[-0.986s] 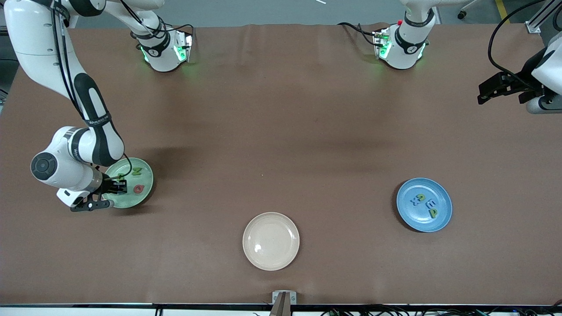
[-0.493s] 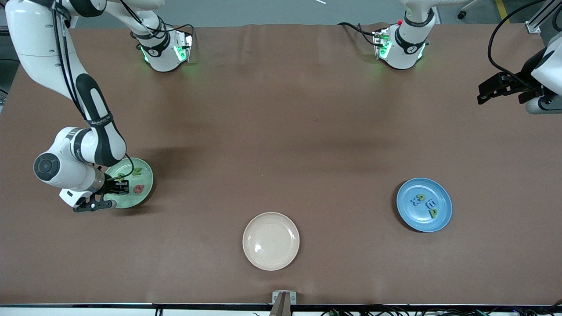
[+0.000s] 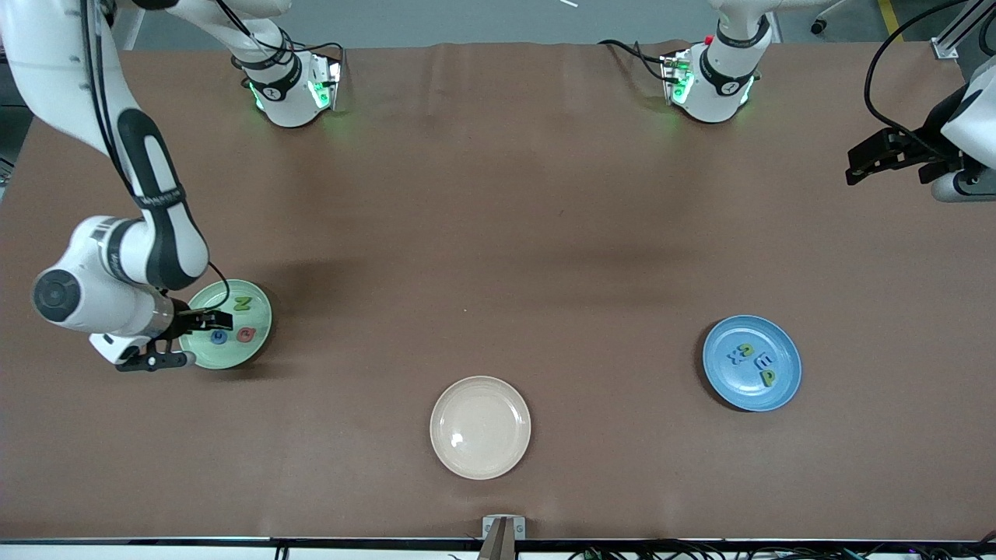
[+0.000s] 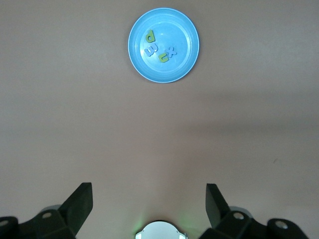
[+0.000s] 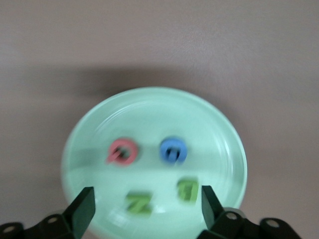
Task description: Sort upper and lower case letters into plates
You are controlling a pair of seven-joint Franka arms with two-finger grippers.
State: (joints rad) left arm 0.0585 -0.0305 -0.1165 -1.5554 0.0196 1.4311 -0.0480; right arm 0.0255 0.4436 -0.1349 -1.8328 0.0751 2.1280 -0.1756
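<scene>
The mint green plate [image 3: 243, 355] lies near the right arm's end of the table. It holds several letters: two green ones [image 3: 243, 304], a blue one [image 3: 219, 337] and a red one [image 3: 246, 334]. My right gripper [image 3: 212, 319] hovers over that plate's edge, open and empty. In the right wrist view the plate [image 5: 149, 117] and its letters lie in front of my open right gripper [image 5: 147, 209]. The blue plate [image 3: 786, 350] holds several letters. My left gripper [image 3: 891, 167] waits high over the left arm's end of the table, open and empty [image 4: 148, 199], with the blue plate [image 4: 185, 60] far off.
An empty cream-beige plate [image 3: 480, 459] lies nearest the front camera, midway between the two coloured plates. The two arm bases [image 3: 292, 89] [image 3: 712, 82] stand along the table's edge farthest from the front camera. Brown tabletop [image 3: 498, 257] lies between the plates.
My right gripper has risen from the green plate. The blue letter, hidden under the fingers before, now lies on the plate. The left arm has not moved.
</scene>
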